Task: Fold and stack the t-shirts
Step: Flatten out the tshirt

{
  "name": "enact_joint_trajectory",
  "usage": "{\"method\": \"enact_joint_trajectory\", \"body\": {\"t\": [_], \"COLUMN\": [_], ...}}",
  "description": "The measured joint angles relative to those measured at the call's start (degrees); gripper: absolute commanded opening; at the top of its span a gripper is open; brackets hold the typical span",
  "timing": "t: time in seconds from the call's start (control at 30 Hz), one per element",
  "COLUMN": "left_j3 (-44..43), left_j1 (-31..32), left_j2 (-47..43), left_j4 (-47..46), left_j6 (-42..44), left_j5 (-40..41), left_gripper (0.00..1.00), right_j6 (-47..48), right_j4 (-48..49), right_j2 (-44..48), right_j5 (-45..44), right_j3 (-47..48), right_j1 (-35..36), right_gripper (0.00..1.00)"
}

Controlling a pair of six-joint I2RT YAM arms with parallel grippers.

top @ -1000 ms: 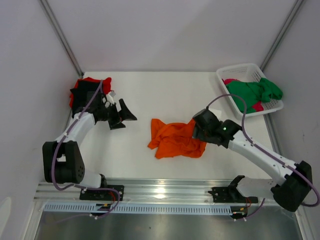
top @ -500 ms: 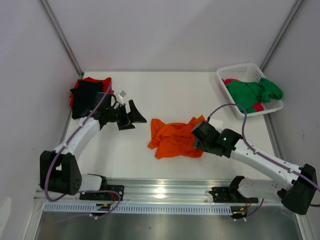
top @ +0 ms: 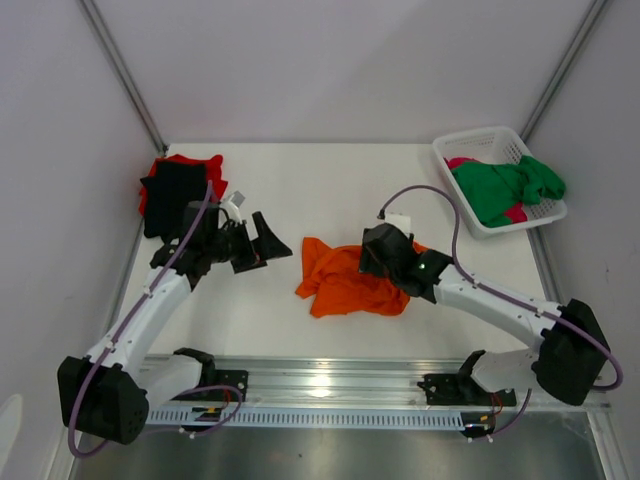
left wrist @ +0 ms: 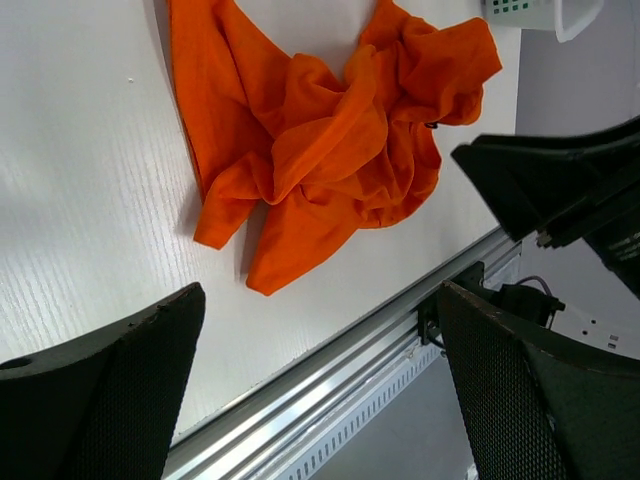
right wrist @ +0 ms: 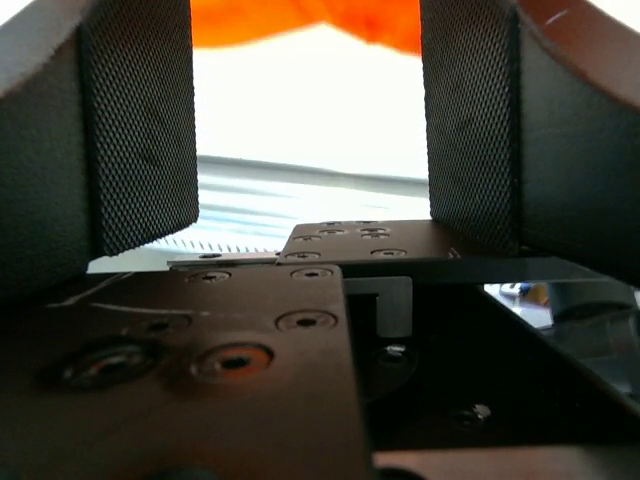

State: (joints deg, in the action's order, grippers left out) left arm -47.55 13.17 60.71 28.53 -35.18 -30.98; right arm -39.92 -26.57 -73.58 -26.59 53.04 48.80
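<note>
Right hand (top: 376,258), fingers spread, hovers over orange t-shirt (top: 335,285); left hand (top: 267,246) nearby.

White table (top: 300,190), crumpled orange t-shirt (top: 340,285) centre, red t-shirt (top: 190,160) far left, basket (top: 470,136) far right.

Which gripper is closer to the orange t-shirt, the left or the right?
Right. The right gripper hangs open over the far right part of the orange t-shirt. The left gripper, also open, is to the left of the t-shirt and apart from it.
</note>
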Motion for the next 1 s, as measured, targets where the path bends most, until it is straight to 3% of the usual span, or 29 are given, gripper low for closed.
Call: {"method": "enact_joint_trajectory", "body": {"t": [0.4, 0.67, 1.0], "left_j3": [0.7, 0.7, 0.7], "left_j1": [0.1, 0.1, 0.1], "left_j2": [0.9, 2.5, 3.9], "left_j4": [-0.7, -0.6, -0.7], "left_j6": [0.2, 0.7, 0.9], "left_j5": [0.3, 0.4, 0.9], "left_gripper": [0.99, 0.99, 0.99], "right_j6": [13.1, 14.6, 11.4], "right_j4": [21.0, 20.0, 9.8], "right_j2": [-19.8, -28.9, -21.4], "right_j5": [-1.0, -1.4, -2.6], "right_j3": [6.1, 13.3, 13.2], "right_j1": [-10.7, -12.4, -12.1], "right_gripper": [0.65, 0.65, 0.68]}}
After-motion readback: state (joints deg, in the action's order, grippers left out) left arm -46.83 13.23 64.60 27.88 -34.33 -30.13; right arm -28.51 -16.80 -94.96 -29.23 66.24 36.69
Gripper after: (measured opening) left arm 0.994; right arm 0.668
